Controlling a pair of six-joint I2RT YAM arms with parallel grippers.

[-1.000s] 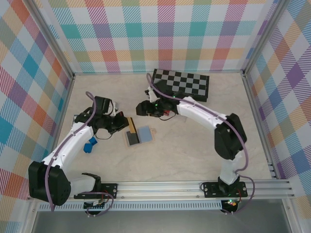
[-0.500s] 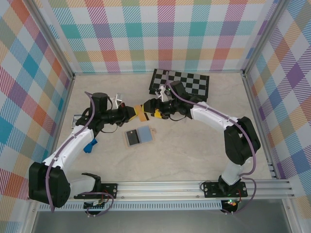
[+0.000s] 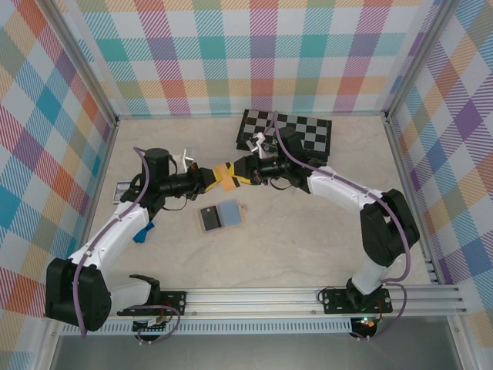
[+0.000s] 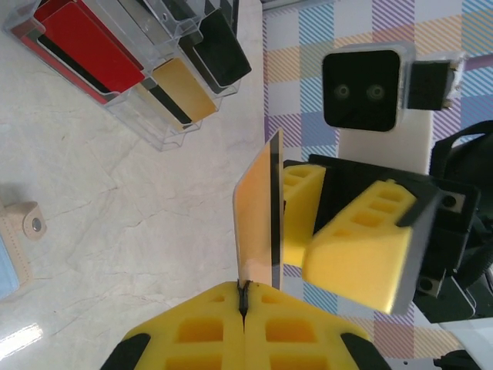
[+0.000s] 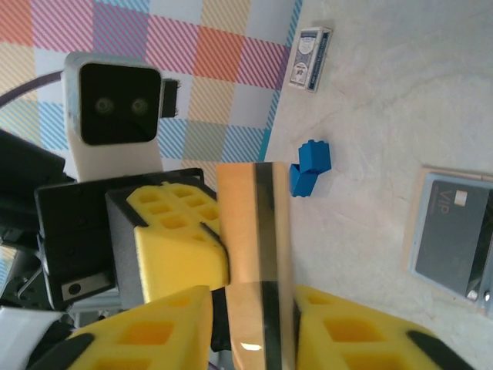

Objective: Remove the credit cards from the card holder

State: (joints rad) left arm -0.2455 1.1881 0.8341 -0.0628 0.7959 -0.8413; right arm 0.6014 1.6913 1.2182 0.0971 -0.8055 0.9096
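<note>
Left claw (image 4: 243,301) pinching orange card (image 4: 254,216), right claw (image 5: 253,297) closing on its far end

Tabletop load
The tabletop (image 3: 308,231) is carrying the card holder (image 3: 229,213), chessboard (image 3: 296,132), blue block (image 5: 311,165) and playing-card box (image 5: 310,69).
</note>
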